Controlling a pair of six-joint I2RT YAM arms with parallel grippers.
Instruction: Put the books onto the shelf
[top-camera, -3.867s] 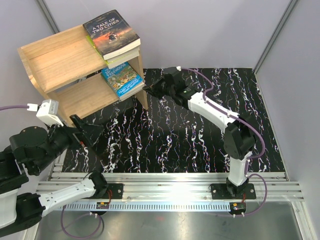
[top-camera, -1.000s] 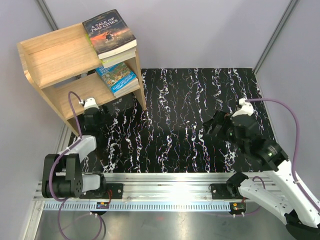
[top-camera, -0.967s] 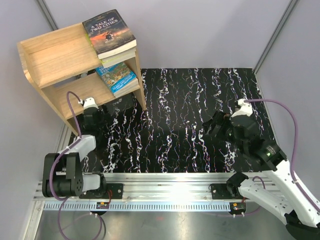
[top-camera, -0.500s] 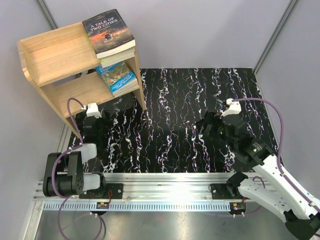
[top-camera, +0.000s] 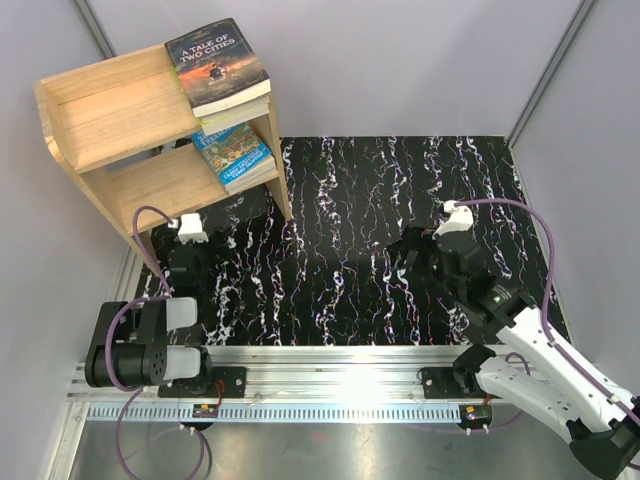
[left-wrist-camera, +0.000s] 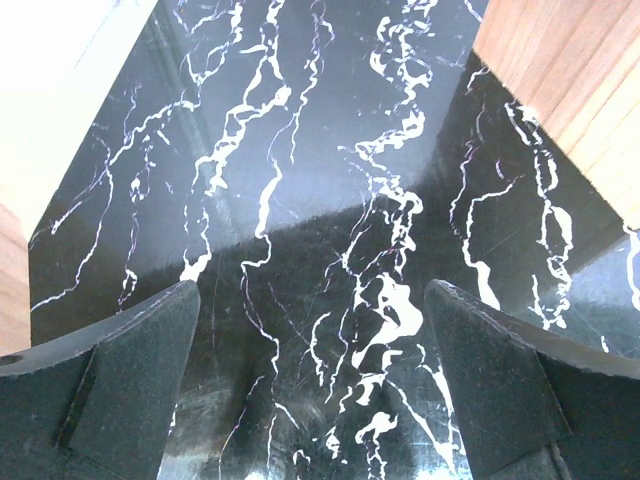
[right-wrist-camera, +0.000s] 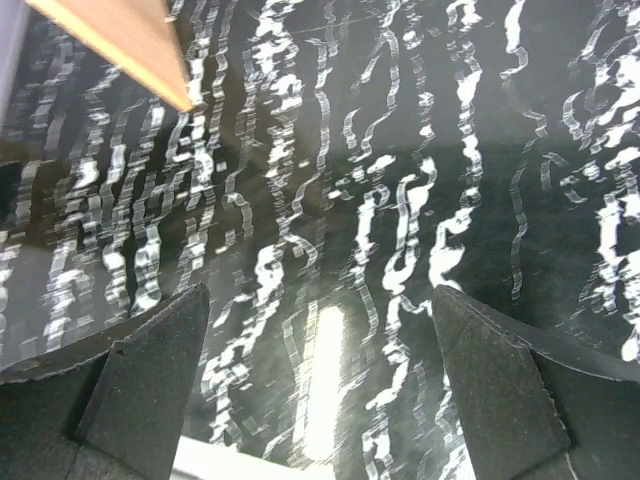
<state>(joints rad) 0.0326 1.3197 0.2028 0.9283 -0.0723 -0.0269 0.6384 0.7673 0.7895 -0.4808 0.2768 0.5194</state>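
Note:
The light wooden shelf (top-camera: 120, 110) stands at the far left corner. The books lie flat on it. A dark "A Tale of Two Cities" (top-camera: 218, 60) tops a green-edged book (top-camera: 238, 118) on the upper tier. A blue cartoon cover (top-camera: 236, 155) lies on the lower tier. My left gripper (top-camera: 193, 256) hangs low over the mat in front of the shelf, open and empty (left-wrist-camera: 310, 300). My right gripper (top-camera: 412, 250) hovers over the mat at right of centre, also open and empty (right-wrist-camera: 320, 295).
The black marble-patterned mat (top-camera: 350, 230) covers the table. Shelf wood (left-wrist-camera: 560, 70) shows at the upper right of the left wrist view. A shelf leg (right-wrist-camera: 130, 40) shows at the top left of the right wrist view. Grey walls close in at the back and both sides.
The right arm has pulled away from the shelf to the right side of the mat. The left arm has folded back toward its base. The left gripper stayed open, the right one opened, and the books did not move.

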